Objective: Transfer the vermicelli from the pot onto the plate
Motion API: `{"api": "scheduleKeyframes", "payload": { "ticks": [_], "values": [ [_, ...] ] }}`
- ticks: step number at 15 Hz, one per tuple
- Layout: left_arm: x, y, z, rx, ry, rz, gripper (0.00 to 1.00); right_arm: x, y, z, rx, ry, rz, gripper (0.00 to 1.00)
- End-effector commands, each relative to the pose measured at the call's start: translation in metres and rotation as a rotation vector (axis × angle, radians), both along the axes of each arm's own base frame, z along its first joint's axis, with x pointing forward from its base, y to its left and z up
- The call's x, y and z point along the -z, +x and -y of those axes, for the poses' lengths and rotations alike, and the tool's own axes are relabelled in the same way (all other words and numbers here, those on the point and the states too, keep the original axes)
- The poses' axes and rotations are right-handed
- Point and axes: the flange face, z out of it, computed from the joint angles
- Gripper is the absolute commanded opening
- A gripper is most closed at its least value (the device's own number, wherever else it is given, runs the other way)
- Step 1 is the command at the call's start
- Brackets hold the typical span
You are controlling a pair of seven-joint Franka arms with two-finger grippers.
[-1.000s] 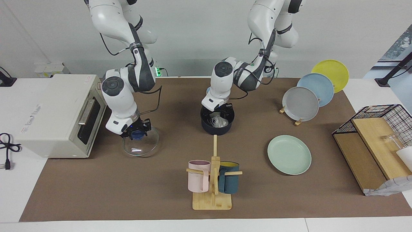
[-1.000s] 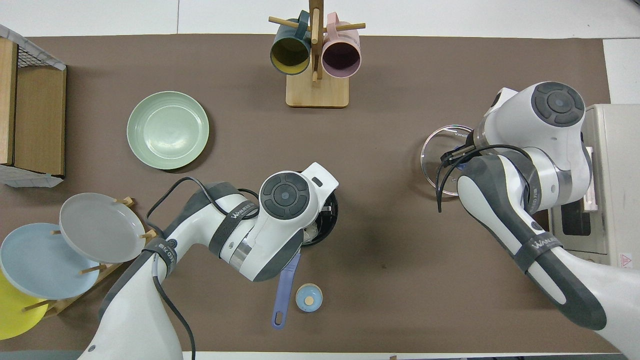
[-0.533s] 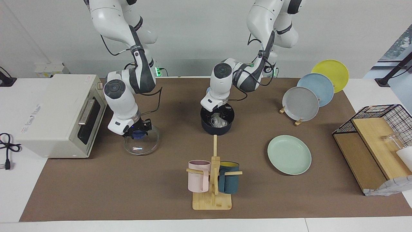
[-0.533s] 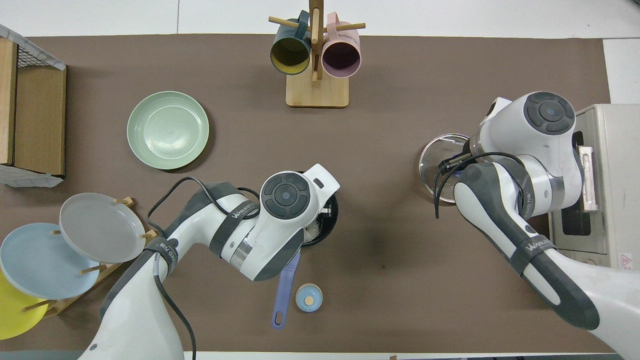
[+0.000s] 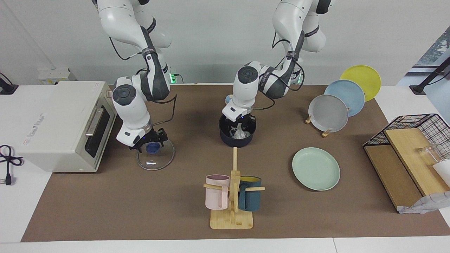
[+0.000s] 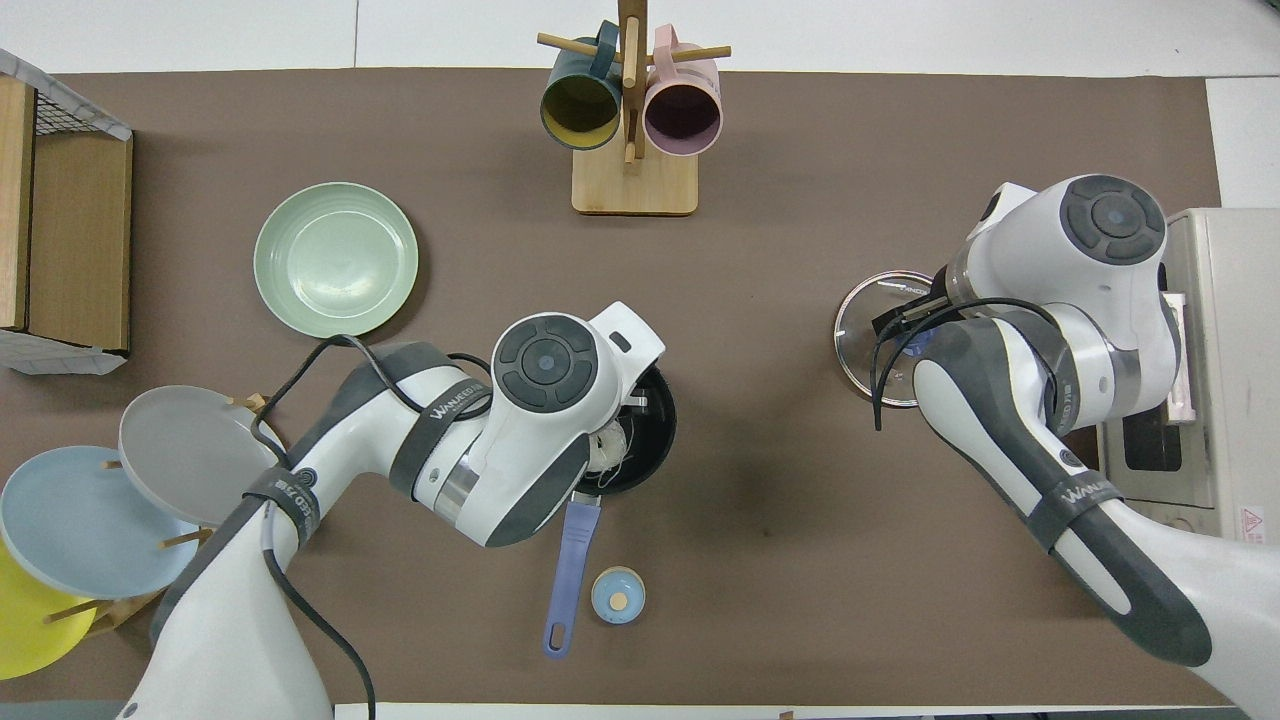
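Observation:
The dark navy pot [image 5: 236, 140] stands mid-table, with its blue handle [image 6: 568, 565] pointing toward the robots. My left gripper [image 5: 240, 126] hangs in the pot's mouth, shut on a whitish glossy vermicelli bundle [image 5: 239, 133] that is drawn up into a peak. In the overhead view the wrist hides the fingers and only a bit of vermicelli [image 6: 610, 450] shows. The mint-green plate [image 5: 315, 168] lies bare toward the left arm's end, farther from the robots than the pot. My right gripper [image 5: 148, 142] is open just above the blue knob [image 5: 152, 149] of the glass lid [image 5: 156, 160].
A toaster oven [image 5: 59, 123] stands at the right arm's end. A wooden mug rack [image 5: 232, 196] stands farther out than the pot. A rack holds grey [image 5: 328, 113], blue and yellow plates. A wire basket [image 5: 407, 154] stands at the left arm's end. A small blue round cap [image 6: 618, 595] lies beside the pot handle.
My left gripper has closed on the vermicelli bundle in the pot. My right gripper has let go of the lid's knob.

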Motion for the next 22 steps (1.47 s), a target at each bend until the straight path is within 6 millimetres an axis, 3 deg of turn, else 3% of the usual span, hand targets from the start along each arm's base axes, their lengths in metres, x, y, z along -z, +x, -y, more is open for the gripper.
{"api": "scheduleKeyframes", "payload": {
  "ticks": [1,3,6,7,9,11,13,16,17,18,19,21,22],
  "values": [
    [-0.049,0.014,-0.018,-0.018,0.011,0.003,0.0,-0.047,0.006,0.006,0.006,-0.02,-0.017,1.0],
    [-0.078,0.019,-0.028,-0.034,0.009,0.003,0.0,-0.084,0.006,0.007,0.015,-0.032,-0.027,1.0],
    [-0.131,0.042,-0.055,-0.08,-0.005,-0.005,0.0,-0.14,-0.003,0.006,0.049,-0.023,-0.044,1.0],
    [-0.147,0.058,-0.075,-0.095,-0.015,-0.007,0.0,-0.161,-0.007,0.007,0.075,-0.022,-0.037,1.0],
    [-0.172,0.102,-0.141,-0.101,-0.068,-0.004,0.0,-0.194,-0.022,0.001,0.11,-0.039,-0.03,1.0],
    [-0.168,0.134,-0.202,-0.095,-0.077,0.01,0.0,-0.213,-0.036,-0.002,0.141,-0.052,-0.027,1.0],
    [-0.163,0.154,-0.256,-0.066,-0.082,0.05,0.0,-0.219,-0.041,-0.005,0.149,-0.039,-0.027,1.0],
    [-0.117,0.188,-0.311,-0.053,-0.084,0.096,0.0,-0.22,-0.042,-0.006,0.148,-0.023,-0.028,1.0],
    [-0.104,0.196,-0.323,-0.06,-0.085,0.107,0.0,-0.219,-0.04,-0.004,0.146,-0.021,-0.025,1.0],
    [-0.087,0.2,-0.326,-0.061,-0.083,0.103,0.0,-0.218,-0.037,0.006,0.164,-0.019,-0.02,1.0],
    [-0.076,0.206,-0.328,-0.067,-0.085,0.116,0.0,-0.218,-0.039,0.004,0.169,-0.02,-0.03,1.0],
    [-0.047,0.21,-0.323,-0.06,-0.08,0.116,0.0,-0.221,-0.039,0.013,0.189,-0.022,-0.05,1.0],
    [-0.04,0.21,-0.32,-0.06,-0.082,0.126,0.0,-0.233,-0.036,0.013,0.188,-0.019,-0.026,1.0]
  ]
}}
